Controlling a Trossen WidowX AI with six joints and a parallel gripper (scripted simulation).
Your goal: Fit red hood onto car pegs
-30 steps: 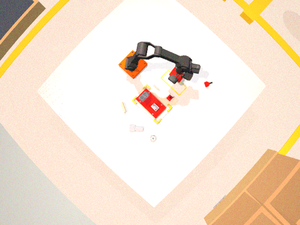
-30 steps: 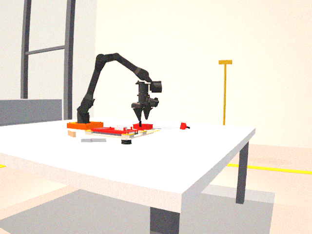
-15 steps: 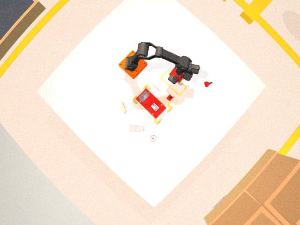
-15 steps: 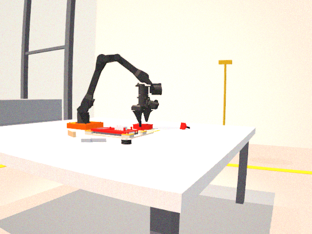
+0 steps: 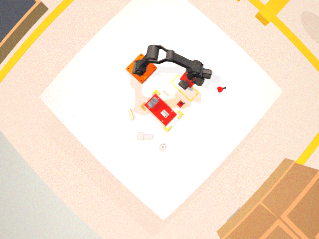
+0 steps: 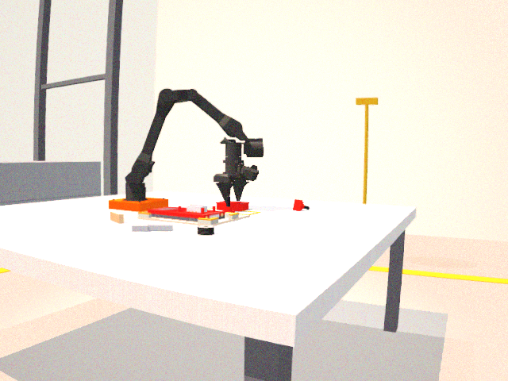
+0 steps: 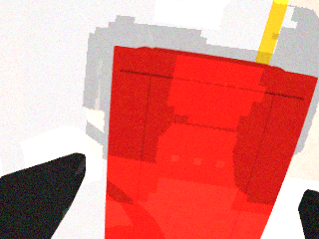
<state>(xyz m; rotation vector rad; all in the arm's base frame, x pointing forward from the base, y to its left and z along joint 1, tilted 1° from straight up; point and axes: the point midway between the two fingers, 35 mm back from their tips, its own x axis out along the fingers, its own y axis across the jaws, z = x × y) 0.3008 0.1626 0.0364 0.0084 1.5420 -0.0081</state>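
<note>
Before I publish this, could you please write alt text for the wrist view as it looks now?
A red car hood fills the middle, running off the bottom edge, with the open pincer's black fingertips on either side, gripping nothing. A yellow line shows beyond its far edge, on a pale surface with grey shadows.
</note>
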